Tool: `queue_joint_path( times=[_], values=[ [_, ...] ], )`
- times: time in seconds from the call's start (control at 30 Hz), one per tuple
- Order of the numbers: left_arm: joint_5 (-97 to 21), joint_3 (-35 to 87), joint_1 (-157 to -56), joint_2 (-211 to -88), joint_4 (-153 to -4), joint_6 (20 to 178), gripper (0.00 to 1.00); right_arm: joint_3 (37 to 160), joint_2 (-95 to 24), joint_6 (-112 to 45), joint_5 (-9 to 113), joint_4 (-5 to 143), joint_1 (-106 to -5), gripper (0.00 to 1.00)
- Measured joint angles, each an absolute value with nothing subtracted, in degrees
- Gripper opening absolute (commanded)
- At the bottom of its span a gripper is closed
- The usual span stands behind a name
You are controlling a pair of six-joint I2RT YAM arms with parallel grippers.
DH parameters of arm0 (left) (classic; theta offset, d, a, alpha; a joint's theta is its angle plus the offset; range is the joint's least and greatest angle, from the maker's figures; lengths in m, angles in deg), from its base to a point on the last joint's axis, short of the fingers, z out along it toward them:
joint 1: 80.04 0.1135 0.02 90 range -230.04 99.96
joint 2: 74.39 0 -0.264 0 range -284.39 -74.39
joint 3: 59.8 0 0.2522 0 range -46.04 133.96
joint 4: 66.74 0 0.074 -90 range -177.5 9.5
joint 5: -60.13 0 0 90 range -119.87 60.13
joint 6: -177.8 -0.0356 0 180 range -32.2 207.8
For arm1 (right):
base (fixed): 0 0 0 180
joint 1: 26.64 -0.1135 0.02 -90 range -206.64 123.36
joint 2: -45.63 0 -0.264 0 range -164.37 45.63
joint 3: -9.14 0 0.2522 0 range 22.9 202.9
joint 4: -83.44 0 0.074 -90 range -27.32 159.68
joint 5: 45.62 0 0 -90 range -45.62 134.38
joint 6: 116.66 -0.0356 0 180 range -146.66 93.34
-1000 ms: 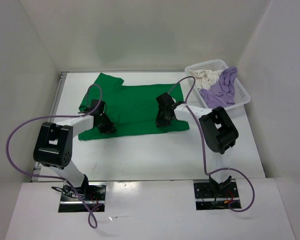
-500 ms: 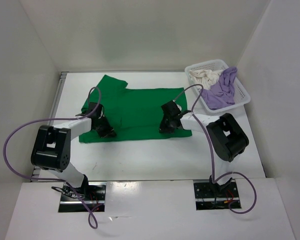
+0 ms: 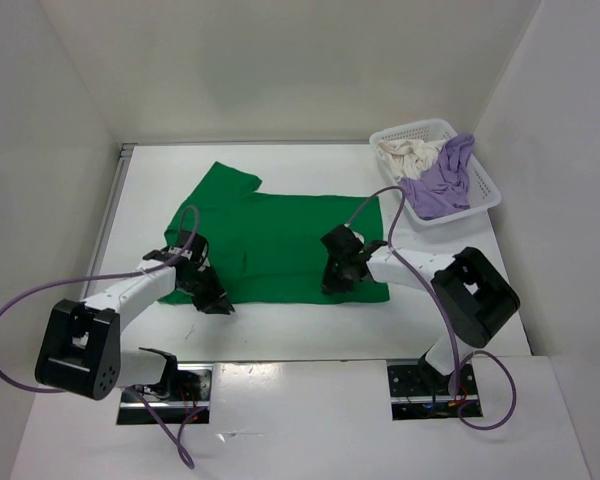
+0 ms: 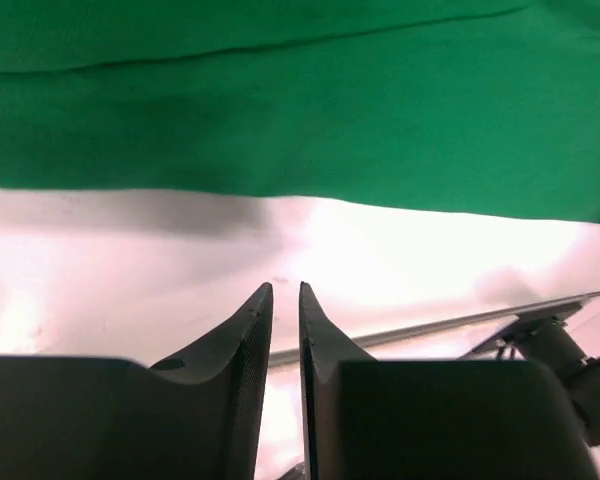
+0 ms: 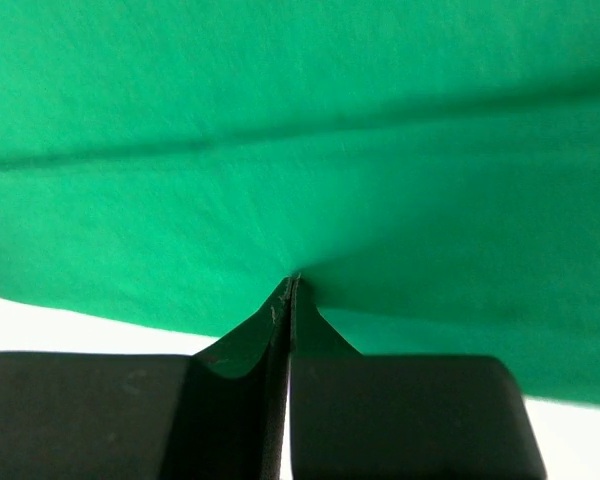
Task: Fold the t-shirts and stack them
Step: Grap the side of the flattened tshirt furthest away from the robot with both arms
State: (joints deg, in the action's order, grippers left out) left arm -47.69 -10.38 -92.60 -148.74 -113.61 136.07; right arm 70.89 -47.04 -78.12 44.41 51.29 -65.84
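The right gripper is pressed together, pressing on top of the green t-shirt just inside its near hem, close to its near right corner. The cloth lies flat under the fingertips. The left gripper is narrowly spread with nothing in the gap. It sits low over bare counter just off the shirt's near left corner, with the hem just beyond it.

Step looks like squaring the green shirt flat mid-counter, already folded in half lengthwise. Next move likely needs the left side to reach the sleeve at the far left. A one-sided pull would probably skew the cloth.

The shirt is thin, matte, limp knit lying mostly flat, with one sleeve poking toward the far left and a faint crease across it. The lavender t-shirt and cream t-shirt sit crumpled in the white plastic mesh basket at the far right corner, the lavender apparently spilling over its rim.
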Motion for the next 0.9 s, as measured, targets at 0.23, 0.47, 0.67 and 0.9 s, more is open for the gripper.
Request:
queue_joint_path(
  times=[0.23, 0.47, 0.67, 0.9],
  values=[
    [-44.81, 11.61, -90.43, -151.56, -115.42, 134.1, 0.19, 80.22, -45.68, -75.61, 43.23, 41.87, -65.01, 0.08],
    [-37.68, 27.76, -87.42, -164.8, -102.31, 131.48, 0.08, 91.46, -45.59, -71.04, 44.24, 42.81, -62.32, 0.0],
    [-29.64, 48.92, -86.34, -188.56, -101.83, 125.05, 0.18, 96.79, -46.93, -68.51, 46.32, 43.05, -61.77, 0.0],
    [-25.11, 67.47, -81.47, -206.07, -103.03, 120.05, 0.56, 98.67, -49.13, -67.63, 48.48, 43.07, -61.25, 0.0]
  ],
)
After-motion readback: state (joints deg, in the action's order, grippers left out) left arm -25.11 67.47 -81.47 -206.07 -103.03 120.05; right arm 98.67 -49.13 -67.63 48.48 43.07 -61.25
